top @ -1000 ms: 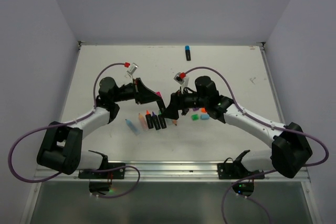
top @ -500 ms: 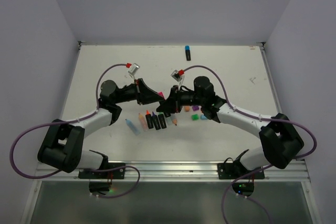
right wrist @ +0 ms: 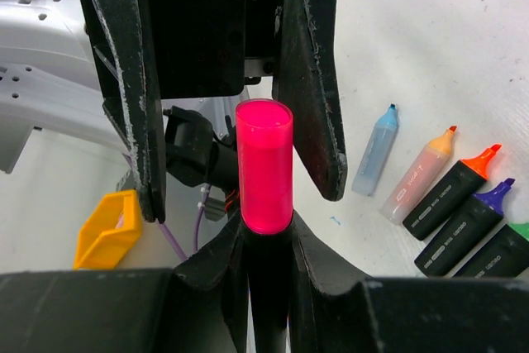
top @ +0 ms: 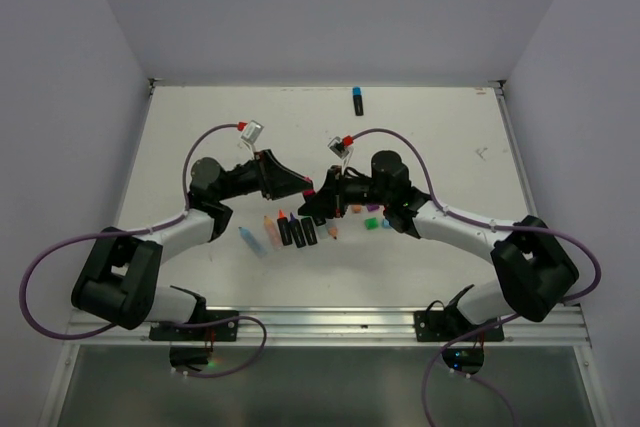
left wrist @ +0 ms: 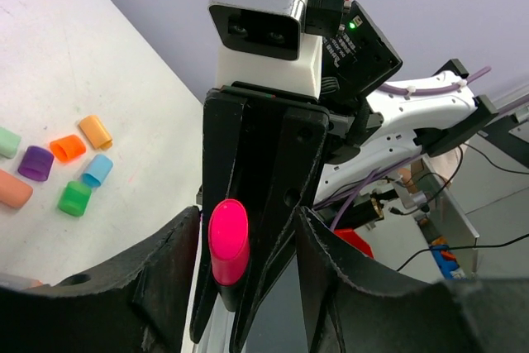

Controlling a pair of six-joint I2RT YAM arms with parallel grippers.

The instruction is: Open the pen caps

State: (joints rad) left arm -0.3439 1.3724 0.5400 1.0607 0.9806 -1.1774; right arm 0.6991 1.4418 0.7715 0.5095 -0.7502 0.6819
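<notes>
A black pen [right wrist: 269, 287] with a pink cap [right wrist: 264, 167] hangs in the air between the two arms. My right gripper [right wrist: 266, 237] is shut on the black body just below the cap. My left gripper [left wrist: 248, 258] faces it, open, with one finger on each side of the pink cap [left wrist: 229, 241] and a gap on both sides. From above, both grippers meet over the table's middle around the pink cap [top: 310, 190]. Several loose pen caps [left wrist: 74, 198], in orange, purple, green and cyan, lie on the table.
A row of uncapped pens [right wrist: 455, 192] lies below the grippers, pale blue [right wrist: 376, 150] and peach ones at its left end. A blue-capped pen [top: 357, 100] lies near the table's far edge. The loose caps [top: 372, 215] sit under the right arm.
The right arm has swung in toward the left gripper and taken hold of the pen body. The left gripper's jaws have come apart from the pink cap.
</notes>
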